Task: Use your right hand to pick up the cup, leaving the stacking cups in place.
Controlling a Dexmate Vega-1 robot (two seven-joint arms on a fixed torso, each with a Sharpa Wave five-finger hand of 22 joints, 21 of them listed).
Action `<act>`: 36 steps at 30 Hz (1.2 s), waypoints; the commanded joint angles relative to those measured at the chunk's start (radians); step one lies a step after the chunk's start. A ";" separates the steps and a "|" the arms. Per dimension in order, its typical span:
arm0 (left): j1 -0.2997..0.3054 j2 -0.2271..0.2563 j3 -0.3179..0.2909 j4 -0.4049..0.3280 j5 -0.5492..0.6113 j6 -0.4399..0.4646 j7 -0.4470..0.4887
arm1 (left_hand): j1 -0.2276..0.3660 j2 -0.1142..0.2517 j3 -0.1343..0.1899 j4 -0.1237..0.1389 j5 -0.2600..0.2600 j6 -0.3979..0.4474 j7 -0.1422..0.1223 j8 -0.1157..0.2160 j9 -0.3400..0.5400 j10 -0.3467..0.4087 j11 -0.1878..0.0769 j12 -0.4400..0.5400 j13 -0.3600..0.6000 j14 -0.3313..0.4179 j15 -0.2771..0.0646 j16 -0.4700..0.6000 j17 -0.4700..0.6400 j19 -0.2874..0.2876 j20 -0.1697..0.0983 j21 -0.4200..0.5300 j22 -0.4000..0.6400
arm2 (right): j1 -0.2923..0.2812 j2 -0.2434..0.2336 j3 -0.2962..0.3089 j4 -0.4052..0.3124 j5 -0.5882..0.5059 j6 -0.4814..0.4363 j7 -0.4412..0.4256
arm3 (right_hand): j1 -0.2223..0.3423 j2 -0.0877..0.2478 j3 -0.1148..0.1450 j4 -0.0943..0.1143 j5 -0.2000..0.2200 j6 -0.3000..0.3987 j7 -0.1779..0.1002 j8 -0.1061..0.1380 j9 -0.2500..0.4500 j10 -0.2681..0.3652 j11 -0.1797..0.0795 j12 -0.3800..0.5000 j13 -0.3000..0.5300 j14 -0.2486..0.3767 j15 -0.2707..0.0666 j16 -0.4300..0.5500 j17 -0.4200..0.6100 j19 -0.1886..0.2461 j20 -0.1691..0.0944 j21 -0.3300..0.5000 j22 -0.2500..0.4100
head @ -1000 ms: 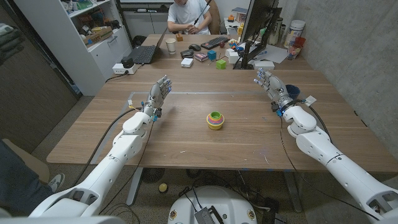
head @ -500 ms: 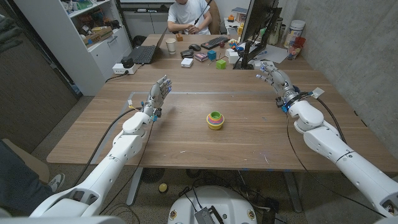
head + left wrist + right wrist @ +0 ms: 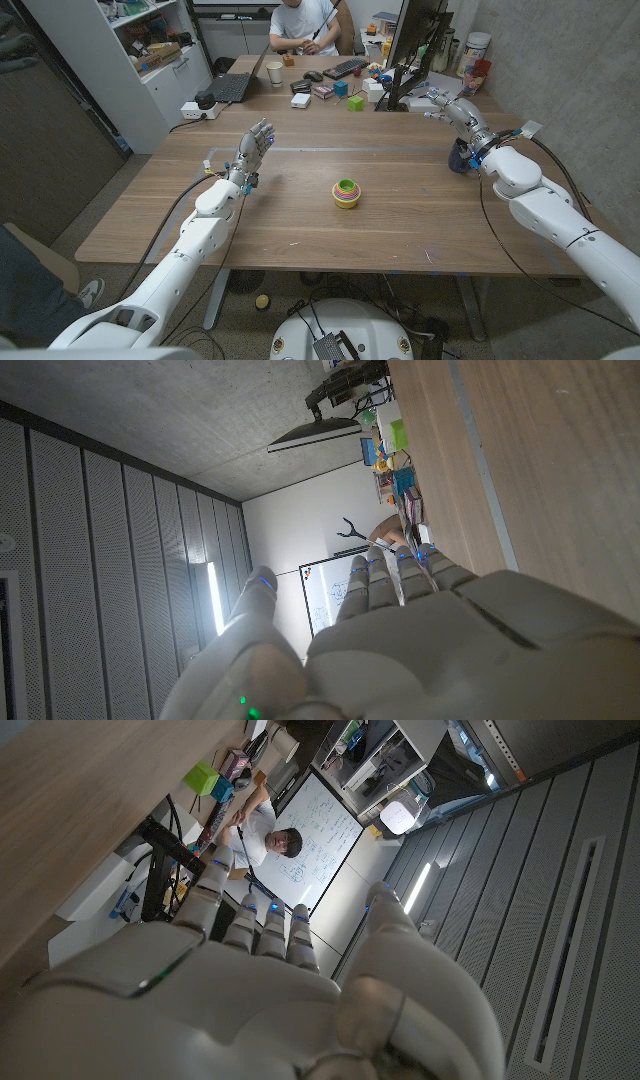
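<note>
The stacking cups [image 3: 346,192], a nested set in yellow, green and pink, stand in the middle of the table. A dark blue cup [image 3: 459,158] stands near the table's right side, partly hidden by my right wrist. My right hand [image 3: 455,112] hovers just beyond and above it with its fingers stretched out toward the far edge, and it holds nothing. My left hand [image 3: 252,152] is raised over the table's left part, fingers apart and empty. The left wrist view shows my left hand [image 3: 400,620], and the right wrist view shows my right hand [image 3: 270,980].
A second desk behind the table carries a monitor [image 3: 415,40], a keyboard [image 3: 345,68], a laptop [image 3: 232,86] and coloured blocks [image 3: 355,102]; a person [image 3: 300,25] sits there. A white shelf [image 3: 150,60] stands at the left, and a concrete wall [image 3: 570,70] at the right.
My right hand has risen, now reaching past the dark blue cup. The left hand and the stacking cups have not moved.
</note>
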 commanded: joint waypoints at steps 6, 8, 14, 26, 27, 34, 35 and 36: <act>0.000 0.002 0.001 -0.006 -0.002 -0.009 -0.004 | 0.004 0.007 0.003 0.001 0.004 0.016 -0.032 0.006 0.002 0.015 -0.035 0.006 0.005 -0.005 -0.023 0.001 0.005 0.008 0.047 0.003 0.005 | -0.025 -0.125 0.060 -0.098 -0.084 -0.161 -0.042 | 0.018 -0.053 -0.020 0.006 -0.008 0.144 -0.096 0.039 0.006 -0.015 -0.017 0.000 0.004 -0.050 0.014 -0.029 0.002 -0.102 0.000 -0.022 0.001; 0.001 0.003 0.001 -0.006 -0.002 -0.009 -0.004 | 0.004 0.007 0.003 0.001 0.004 0.018 -0.033 0.007 0.002 0.015 -0.036 0.006 0.005 -0.005 -0.024 0.001 0.005 0.007 0.051 0.002 0.005 | -0.030 -0.137 0.070 -0.105 -0.088 -0.171 -0.043 | 0.019 -0.054 -0.020 0.006 -0.007 0.145 -0.096 0.038 0.006 -0.017 -0.019 -0.001 0.004 -0.051 0.013 -0.029 0.002 -0.106 0.000 -0.022 0.001; 0.000 0.001 0.003 0.000 -0.005 -0.013 -0.012 | 0.004 0.006 0.002 0.001 0.004 0.021 -0.032 0.006 0.002 0.018 -0.039 0.006 0.005 -0.005 -0.025 0.001 0.005 0.005 0.057 0.001 0.005 | -0.046 -0.160 0.093 -0.124 -0.092 -0.206 -0.051 | 0.024 -0.059 -0.020 0.005 -0.006 0.141 -0.097 0.034 0.006 -0.019 -0.014 -0.001 0.005 -0.049 0.013 -0.028 0.002 -0.117 0.000 -0.022 0.001; 0.009 0.003 0.002 -0.008 -0.005 -0.012 -0.008 | 0.004 0.006 0.002 0.001 0.004 0.027 -0.032 0.007 0.002 0.021 -0.041 0.006 0.005 -0.012 -0.025 -0.001 0.005 -0.004 0.059 -0.002 0.005 | -0.040 -0.200 0.090 -0.148 -0.130 -0.298 -0.052 | 0.043 -0.077 -0.024 0.006 -0.001 0.067 -0.074 -0.002 0.007 -0.007 0.025 0.009 0.010 -0.043 0.015 -0.026 0.002 -0.153 -0.001 -0.017 0.002; 0.011 0.004 0.001 -0.010 -0.004 -0.012 -0.007 | 0.004 0.006 0.002 0.001 0.004 0.027 -0.032 0.007 0.002 0.020 -0.042 0.006 0.005 -0.011 -0.025 -0.001 0.005 -0.005 0.059 -0.002 0.005 | -0.037 -0.204 0.089 -0.150 -0.132 -0.307 -0.050 | 0.044 -0.079 -0.025 0.007 0.000 0.058 -0.074 -0.005 0.007 -0.009 0.027 0.009 0.011 -0.043 0.015 -0.026 0.002 -0.155 -0.001 -0.017 0.002; 0.025 0.010 -0.005 -0.024 -0.006 -0.015 0.000 | 0.004 0.006 0.001 0.001 0.004 0.033 -0.034 0.008 0.002 0.022 -0.042 0.006 0.005 -0.013 -0.024 -0.002 0.005 -0.009 0.061 -0.004 0.006 | -0.006 -0.251 0.069 -0.177 -0.170 -0.388 -0.024 | 0.060 -0.094 -0.028 0.007 0.004 -0.005 -0.074 -0.019 0.008 -0.051 0.041 -0.002 0.016 -0.063 0.030 -0.033 0.002 -0.169 -0.001 -0.013 0.003; 0.027 0.011 -0.005 -0.026 -0.006 -0.016 0.002 | 0.004 0.006 0.001 0.001 0.004 0.034 -0.034 0.008 0.002 0.022 -0.042 0.006 0.005 -0.013 -0.025 -0.001 0.005 -0.010 0.062 -0.004 0.006 | -0.002 -0.258 0.067 -0.180 -0.174 -0.399 -0.018 | 0.062 -0.097 -0.028 0.007 0.004 -0.013 -0.075 -0.020 0.008 -0.059 0.043 -0.003 0.017 -0.065 0.031 -0.034 0.002 -0.169 -0.001 -0.012 0.003; 0.029 0.011 -0.006 -0.029 -0.006 -0.015 0.005 | 0.004 0.006 0.001 0.001 0.004 0.035 -0.035 0.009 0.002 0.023 -0.043 0.006 0.005 -0.015 -0.024 -0.002 0.005 -0.010 0.063 -0.004 0.006 | 0.003 -0.265 0.065 -0.187 -0.179 -0.417 -0.017 | 0.064 -0.101 -0.029 0.007 0.004 -0.022 -0.074 -0.020 0.008 -0.071 0.045 -0.006 0.019 -0.070 0.034 -0.035 0.002 -0.171 -0.001 -0.011 0.003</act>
